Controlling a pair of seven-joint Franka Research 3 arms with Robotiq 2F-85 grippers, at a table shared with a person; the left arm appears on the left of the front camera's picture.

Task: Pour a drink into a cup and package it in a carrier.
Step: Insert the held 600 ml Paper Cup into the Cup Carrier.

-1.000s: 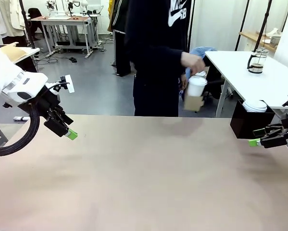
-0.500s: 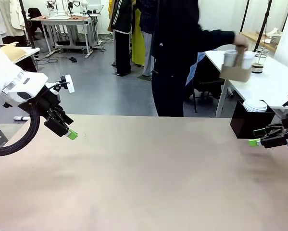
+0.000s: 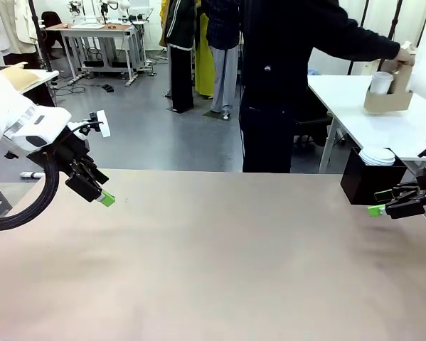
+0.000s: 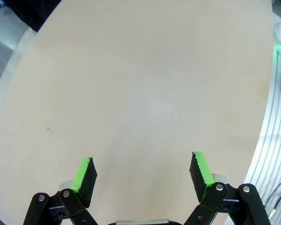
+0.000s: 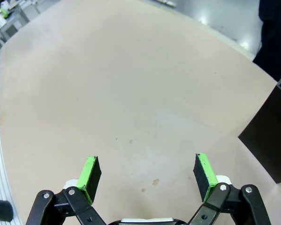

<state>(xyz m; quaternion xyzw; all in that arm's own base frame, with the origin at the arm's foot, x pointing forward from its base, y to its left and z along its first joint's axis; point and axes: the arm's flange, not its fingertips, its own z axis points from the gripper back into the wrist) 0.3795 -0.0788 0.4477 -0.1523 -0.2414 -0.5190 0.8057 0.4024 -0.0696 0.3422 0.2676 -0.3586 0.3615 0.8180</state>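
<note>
Left end effector (image 3: pixel 104 198) released, holding nothing, hovers over left of desk (image 3: pixel 220 263). Right end effector (image 3: pixel 375 210) released too, empty, beside black box (image 3: pixel 362 181) with white lids.

Carrier (image 3: pixel 387 96) with white cup (image 3: pixel 380 82) in person's hand (image 3: pixel 405 55), at white side table (image 3: pixel 383 121), well apart from both arms.

Judgement: nothing within reach; best to hold both arms parked, fingers wide, until carrier and jug arrive on desk.
</note>
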